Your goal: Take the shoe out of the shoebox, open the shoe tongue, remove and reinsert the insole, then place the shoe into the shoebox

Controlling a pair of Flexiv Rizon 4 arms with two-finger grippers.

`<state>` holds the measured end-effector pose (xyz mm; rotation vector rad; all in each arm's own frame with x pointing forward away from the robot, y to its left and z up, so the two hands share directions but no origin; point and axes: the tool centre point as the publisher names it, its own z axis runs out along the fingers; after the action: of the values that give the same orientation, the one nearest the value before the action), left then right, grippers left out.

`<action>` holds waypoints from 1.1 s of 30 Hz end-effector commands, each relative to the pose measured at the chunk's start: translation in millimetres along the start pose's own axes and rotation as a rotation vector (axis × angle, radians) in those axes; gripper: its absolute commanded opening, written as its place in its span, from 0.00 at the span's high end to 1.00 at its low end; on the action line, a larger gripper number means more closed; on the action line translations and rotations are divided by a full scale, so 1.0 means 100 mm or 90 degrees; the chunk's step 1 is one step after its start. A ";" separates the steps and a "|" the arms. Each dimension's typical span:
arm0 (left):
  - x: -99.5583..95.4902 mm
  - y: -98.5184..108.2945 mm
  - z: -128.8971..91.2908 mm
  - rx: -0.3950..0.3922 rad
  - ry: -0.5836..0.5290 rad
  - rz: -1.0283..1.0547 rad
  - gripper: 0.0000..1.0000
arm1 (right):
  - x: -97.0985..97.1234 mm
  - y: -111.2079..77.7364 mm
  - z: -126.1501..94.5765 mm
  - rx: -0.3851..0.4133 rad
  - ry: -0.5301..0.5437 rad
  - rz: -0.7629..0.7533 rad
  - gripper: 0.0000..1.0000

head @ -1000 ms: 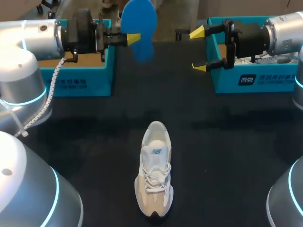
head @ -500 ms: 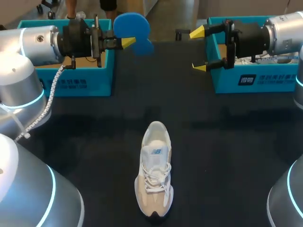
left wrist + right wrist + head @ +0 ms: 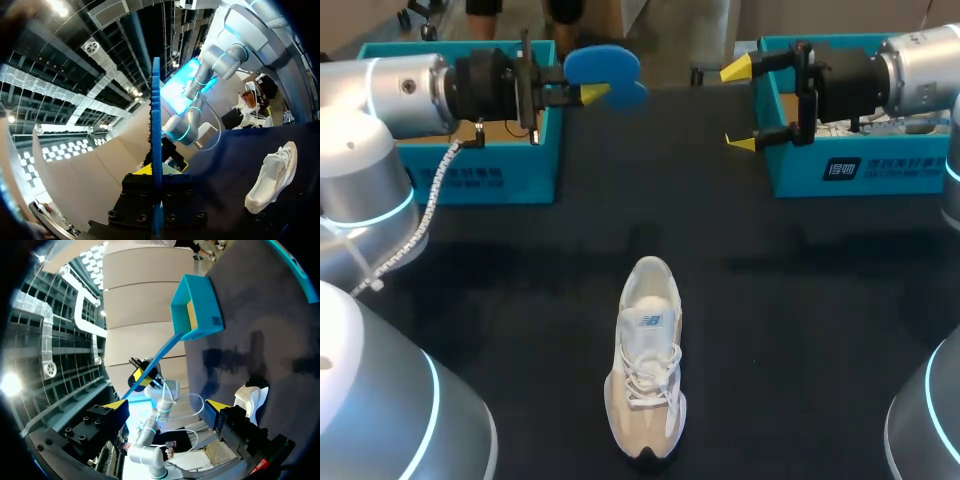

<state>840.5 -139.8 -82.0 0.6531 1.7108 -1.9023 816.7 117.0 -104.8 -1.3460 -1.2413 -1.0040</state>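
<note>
- The left gripper (image 3: 588,92) was clamped on the blue insole's (image 3: 603,66) end; the insole looked thin, light and probably floppy.
- The right gripper's (image 3: 740,105) fingers stood apart, empty.
- The white sneaker (image 3: 645,360) looked soft-sided; its heel collar seemed the firmest hold.

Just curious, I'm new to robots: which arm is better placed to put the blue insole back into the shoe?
Probably left: the left gripper is shut on the blue insole; the right gripper is open, empty.
</note>
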 end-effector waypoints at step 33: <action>0.01 0.13 0.04 0.074 0.131 0.395 1.00 | 0.00 0.00 0.02 -0.001 -0.001 0.000 0.00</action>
<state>842.4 -143.8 -92.4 1.1854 1.3468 -1.6412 817.2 117.3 -105.1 -1.3440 -1.2407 -1.0044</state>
